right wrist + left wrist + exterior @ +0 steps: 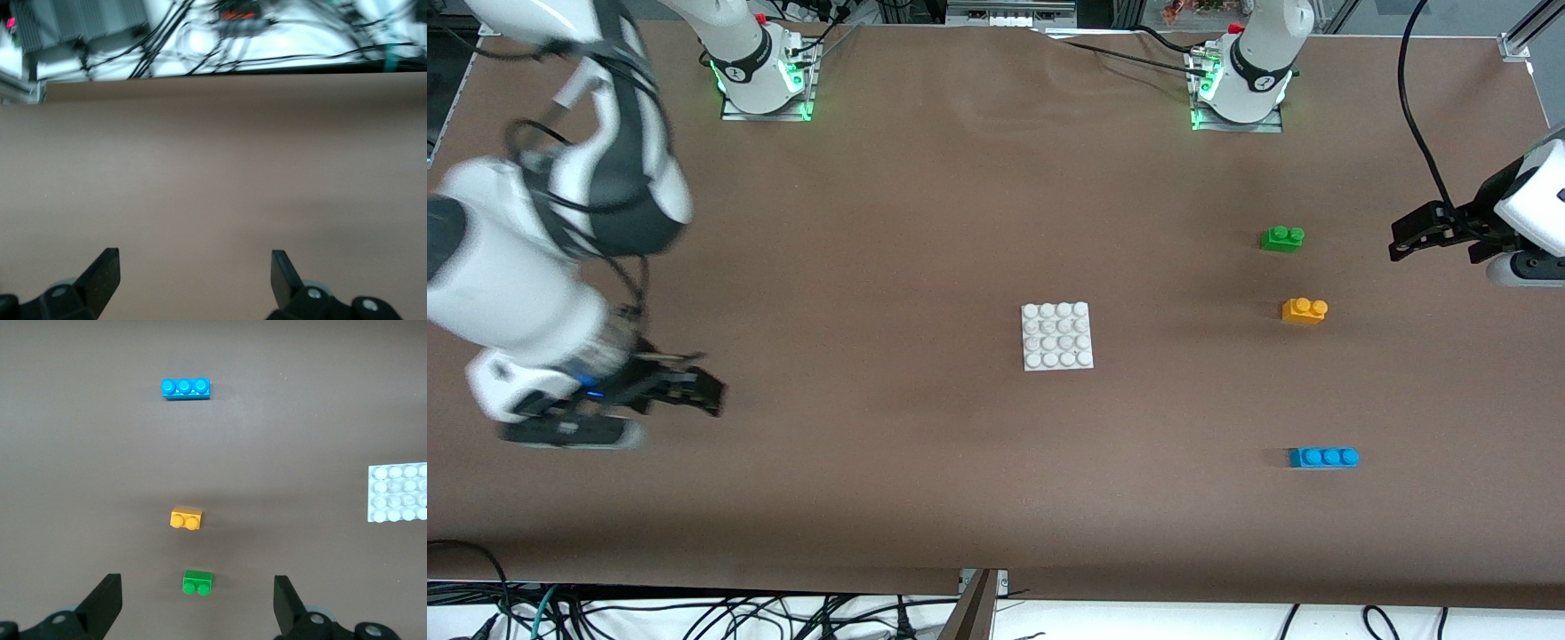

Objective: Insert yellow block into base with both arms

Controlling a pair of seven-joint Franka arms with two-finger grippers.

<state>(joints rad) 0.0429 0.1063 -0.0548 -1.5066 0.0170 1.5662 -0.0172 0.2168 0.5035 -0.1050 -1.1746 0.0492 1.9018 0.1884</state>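
The yellow block (pixel 1304 309) lies on the table toward the left arm's end; it also shows in the left wrist view (pixel 186 519). The white base (pixel 1057 335) sits mid-table, its edge showing in the left wrist view (pixel 398 492). My left gripper (pixel 1403 240) is open and empty, up in the air over the table's end beside the green brick; its wrist view shows it (pixel 197 600) wide apart. My right gripper (pixel 707 388) is open and empty, high over bare table at the right arm's end (pixel 193 277).
A green two-stud brick (pixel 1282 238) lies farther from the front camera than the yellow block (pixel 197 583). A blue three-stud brick (pixel 1323 457) lies nearer to it (pixel 185 388). Cables hang past the table's front edge (pixel 220 73).
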